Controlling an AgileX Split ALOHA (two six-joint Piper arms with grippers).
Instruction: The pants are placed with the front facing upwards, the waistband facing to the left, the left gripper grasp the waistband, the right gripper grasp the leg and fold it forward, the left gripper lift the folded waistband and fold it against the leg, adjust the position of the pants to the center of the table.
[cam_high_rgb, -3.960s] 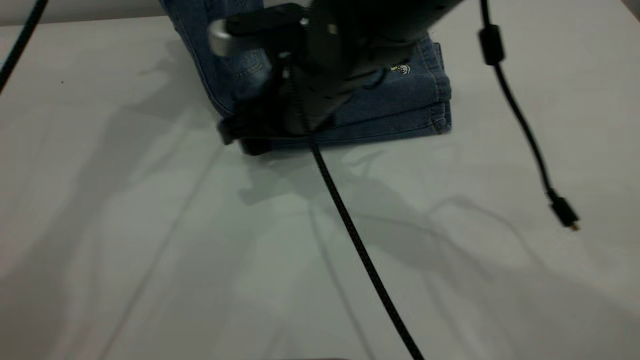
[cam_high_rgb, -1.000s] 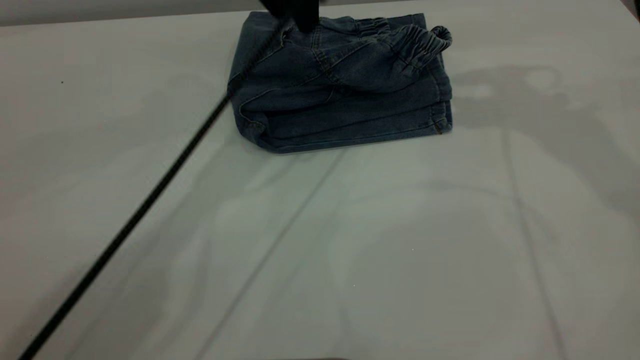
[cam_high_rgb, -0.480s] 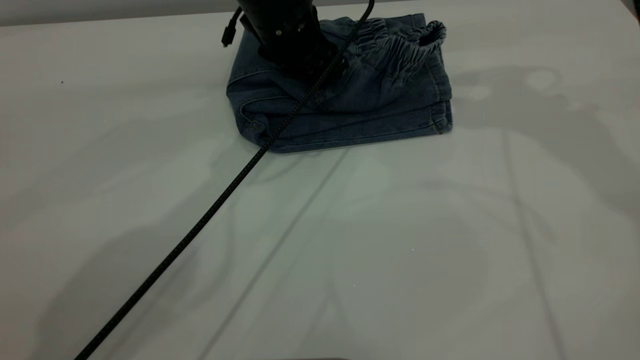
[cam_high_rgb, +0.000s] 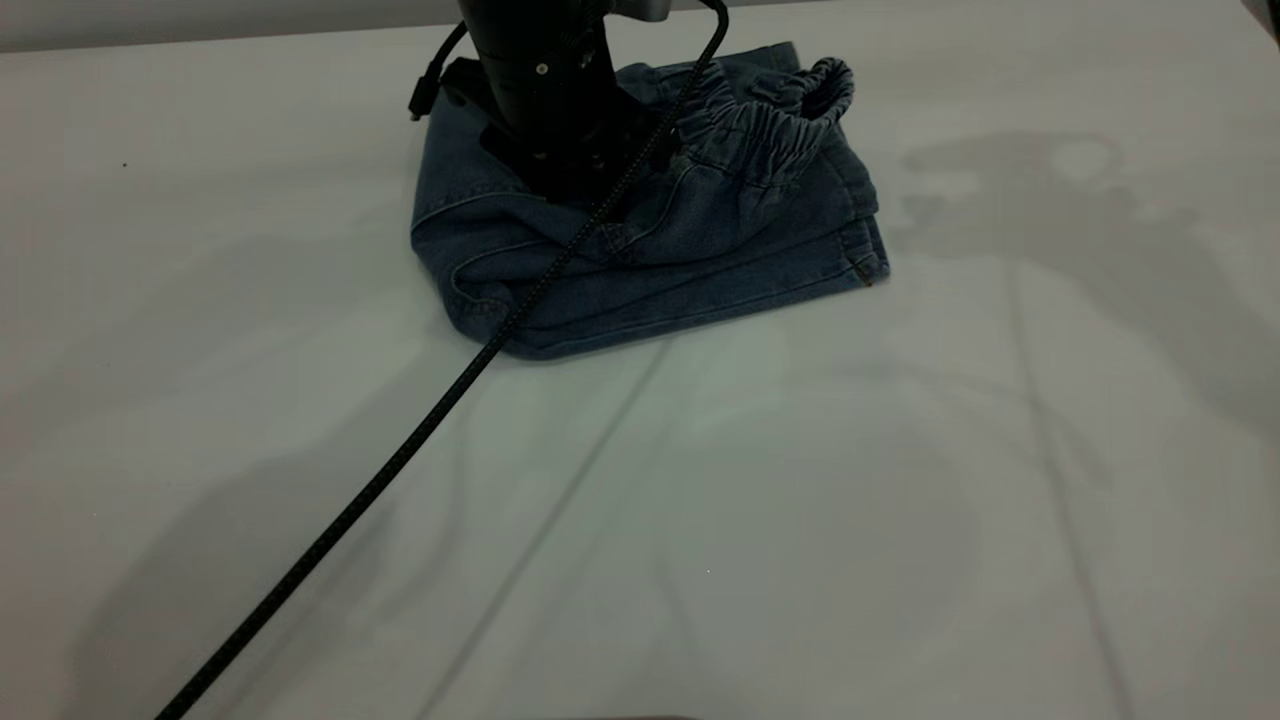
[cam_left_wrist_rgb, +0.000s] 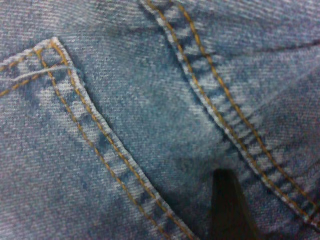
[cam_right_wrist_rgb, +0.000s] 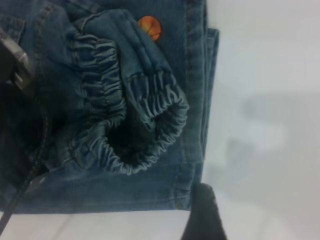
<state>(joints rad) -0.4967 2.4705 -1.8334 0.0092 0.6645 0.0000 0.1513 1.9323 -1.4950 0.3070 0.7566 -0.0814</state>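
The pants (cam_high_rgb: 720, 230) lie folded into a thick bundle at the back middle of the table (cam_high_rgb: 700, 520). The ruffled waistband (cam_high_rgb: 790, 120) sits on top, gaping open toward the right; the leg hems (cam_high_rgb: 700, 300) stack at the right end. My left gripper (cam_high_rgb: 565, 180) presses straight down on the bundle's left half, and its wrist view is filled with denim and orange stitching (cam_left_wrist_rgb: 100, 140) round the gripper (cam_left_wrist_rgb: 227, 210). My right gripper (cam_right_wrist_rgb: 202, 215) hangs above the table just off the bundle's corner, looking down on the waistband (cam_right_wrist_rgb: 150, 130) and an orange basketball print (cam_right_wrist_rgb: 150, 27).
A braided black cable (cam_high_rgb: 400, 450) runs from the left arm across the table to the front left. Arm shadows fall on the white top at the right (cam_high_rgb: 1050, 190). Bare table extends in front of the bundle and to both sides.
The bundle has slid toward the front and a little left under the left gripper. One second ago that gripper was already down on the bundle's left half; four seconds ago it was folding the waistband over.
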